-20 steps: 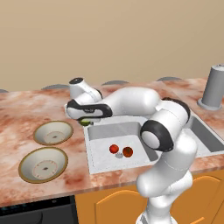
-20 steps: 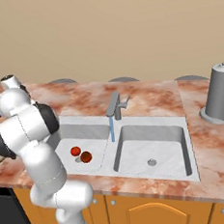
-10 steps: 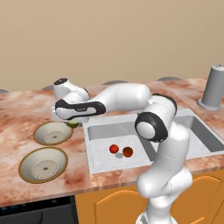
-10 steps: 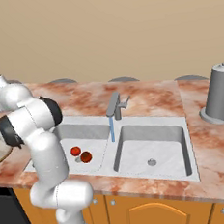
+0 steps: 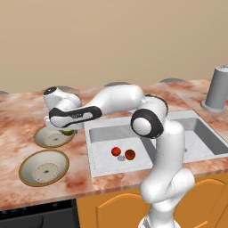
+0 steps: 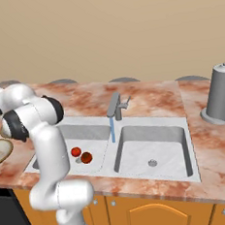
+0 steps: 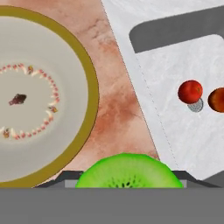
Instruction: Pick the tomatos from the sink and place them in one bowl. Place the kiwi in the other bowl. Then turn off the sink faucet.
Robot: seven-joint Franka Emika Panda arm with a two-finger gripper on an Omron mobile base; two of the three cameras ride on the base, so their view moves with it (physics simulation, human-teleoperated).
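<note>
The claw (image 5: 67, 129) grips the bright green cut kiwi (image 7: 128, 171) above the sink-side rim of the gold-rimmed cream bowl (image 5: 54, 137) nearer the worktop's back edge; the bowl's centre lies just beyond, away from the sink.

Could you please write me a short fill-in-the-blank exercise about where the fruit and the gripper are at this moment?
1. The gripper is shut on the ____.
2. ____ tomatoes lie in the left sink basin.
3. The kiwi hangs by the edge of the ____ of the two bowls, the one nearer the wall.
4. Water runs from the ____ between the two basins.

Missing words: kiwi; two; farther; faucet
</note>
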